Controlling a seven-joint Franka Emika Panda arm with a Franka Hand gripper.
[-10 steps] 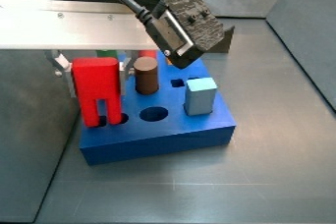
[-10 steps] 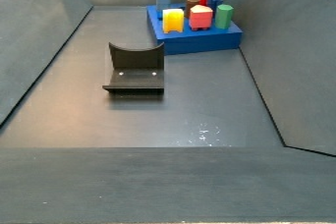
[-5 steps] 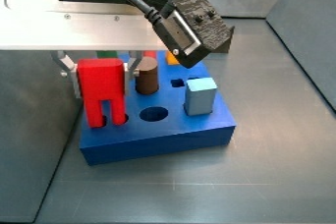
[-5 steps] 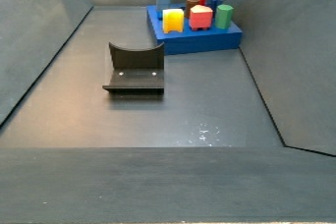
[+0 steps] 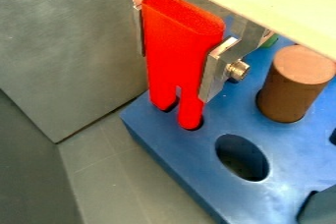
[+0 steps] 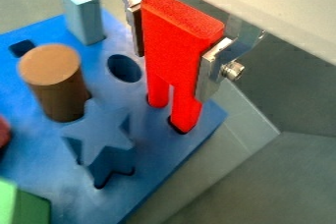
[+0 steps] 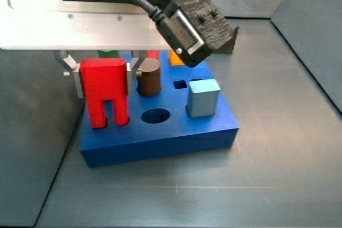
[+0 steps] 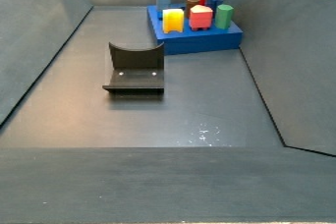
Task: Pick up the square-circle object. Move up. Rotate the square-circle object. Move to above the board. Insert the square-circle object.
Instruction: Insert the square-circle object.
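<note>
The fixture (image 8: 133, 68), a dark L-shaped bracket, is seen only in a side view, standing mid-floor, well apart from the board (image 8: 197, 37) at the far end. On the board's corner, the red square-circle object (image 7: 103, 93) is held upright, its two lower prongs entering two separate holes. In both wrist views the gripper (image 5: 178, 33) is shown clamped on the red block's sides, silver fingers (image 6: 218, 58) pressed against it. A brown cylinder (image 5: 294, 84) is stood just beside.
</note>
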